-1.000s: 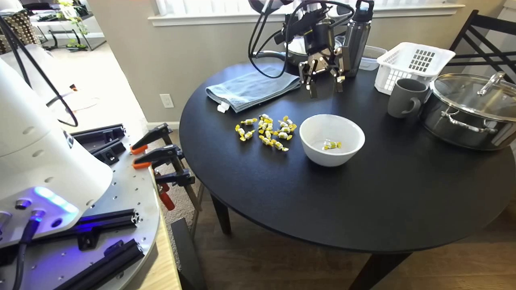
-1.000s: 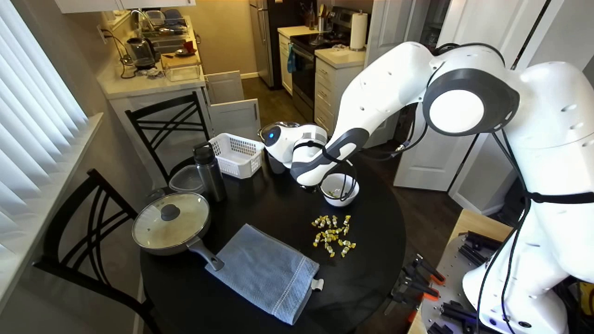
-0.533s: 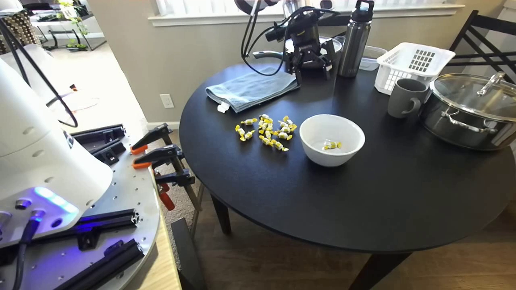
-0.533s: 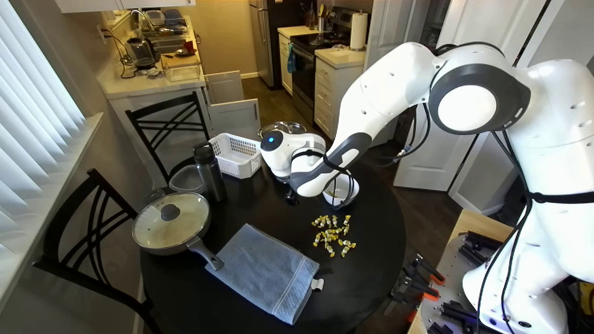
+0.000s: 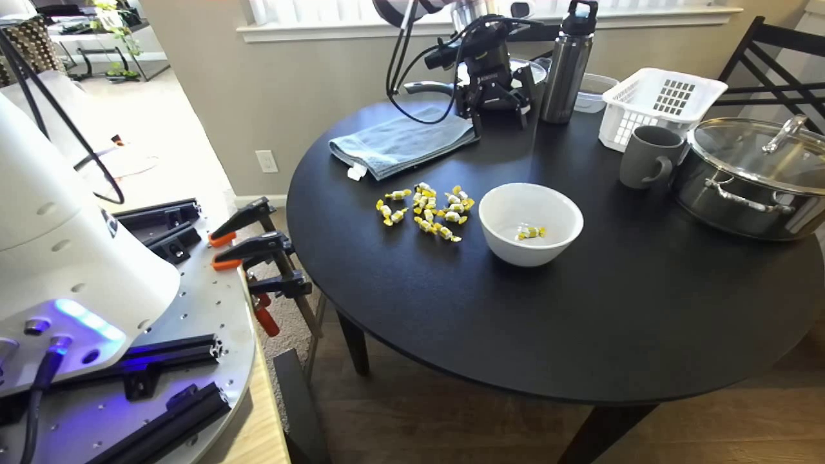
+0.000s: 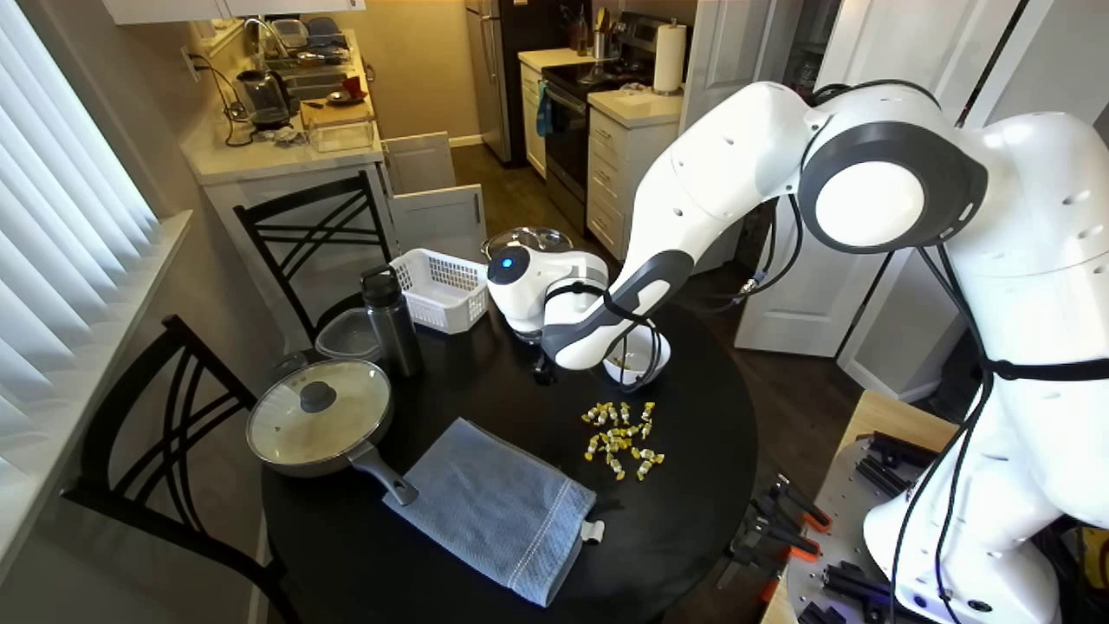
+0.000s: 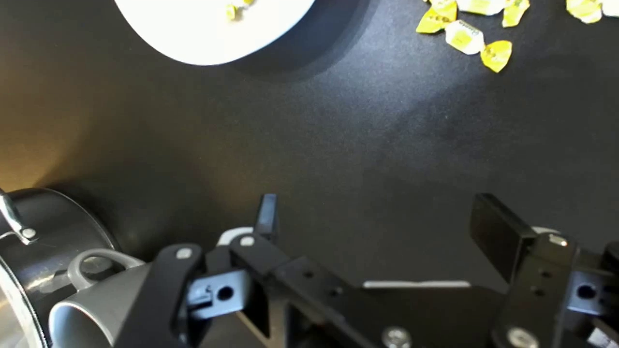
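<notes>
At least one wrapped candy (image 5: pixel 531 232) already lies in the white bowl (image 5: pixel 515 207); the other candies (image 5: pixel 430 215) are left loose on the desk (image 5: pixel 644 290) just beside it. Over the desk, apart from them all, the fingers (image 7: pixel 495 232) stand wide, holding nothing.

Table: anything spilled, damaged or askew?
No spill or damage visible. Mildly untidy: wrapped candies lie scattered beside the white bowl, and in an exterior view the frying-pan handle overlaps the blue towel.

Blinds (image 6: pixel 62 238) glow above a beige wall (image 5: pixel 341 77); black chairs (image 6: pixel 210 366) stand near a round dark surface (image 5: pixel 619 316) over brown flooring (image 5: pixel 464 422).
</notes>
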{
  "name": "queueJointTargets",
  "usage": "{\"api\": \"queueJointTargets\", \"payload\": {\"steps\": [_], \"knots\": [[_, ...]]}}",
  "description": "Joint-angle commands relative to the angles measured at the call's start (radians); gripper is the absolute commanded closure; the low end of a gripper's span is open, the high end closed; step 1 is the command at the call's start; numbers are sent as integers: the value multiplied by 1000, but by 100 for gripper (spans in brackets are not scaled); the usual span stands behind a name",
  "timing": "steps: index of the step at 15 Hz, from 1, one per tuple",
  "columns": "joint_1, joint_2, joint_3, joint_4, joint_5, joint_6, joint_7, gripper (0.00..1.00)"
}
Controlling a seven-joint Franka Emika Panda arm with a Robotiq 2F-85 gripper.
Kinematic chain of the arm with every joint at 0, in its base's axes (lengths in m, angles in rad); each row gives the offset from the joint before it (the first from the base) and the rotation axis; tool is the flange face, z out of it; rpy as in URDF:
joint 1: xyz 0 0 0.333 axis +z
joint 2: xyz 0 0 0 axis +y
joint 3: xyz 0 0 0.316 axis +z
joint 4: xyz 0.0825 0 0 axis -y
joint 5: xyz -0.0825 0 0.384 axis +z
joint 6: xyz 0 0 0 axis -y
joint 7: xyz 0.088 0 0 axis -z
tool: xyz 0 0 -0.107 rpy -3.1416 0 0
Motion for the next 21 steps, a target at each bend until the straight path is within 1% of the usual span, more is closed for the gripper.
{"api": "queueJointTargets", "payload": {"steps": [1,4,6,8,9,10,11,12,13,15,17,20,21], "knots": [[29,-99,-2,-134,-52,121,-22,0],[43,-221,1,-249,-106,198,-46,0],[21,-305,32,-337,-118,256,-113,0],[-8,-355,65,-413,-88,288,-200,0],[-26,-361,81,-448,-69,318,-243,0],[-37,-364,91,-478,-62,340,-280,0],[-40,-357,90,-505,-70,363,-287,0],[-32,-347,76,-526,-103,376,-267,0],[-40,-330,78,-550,-103,413,-280,0],[-23,-302,53,-591,-157,464,-250,0],[-12,-274,28,-621,-242,549,-253,0],[9,-205,-38,-596,-395,665,-237,0],[8,-180,-48,-586,-413,686,-238,0]]}}
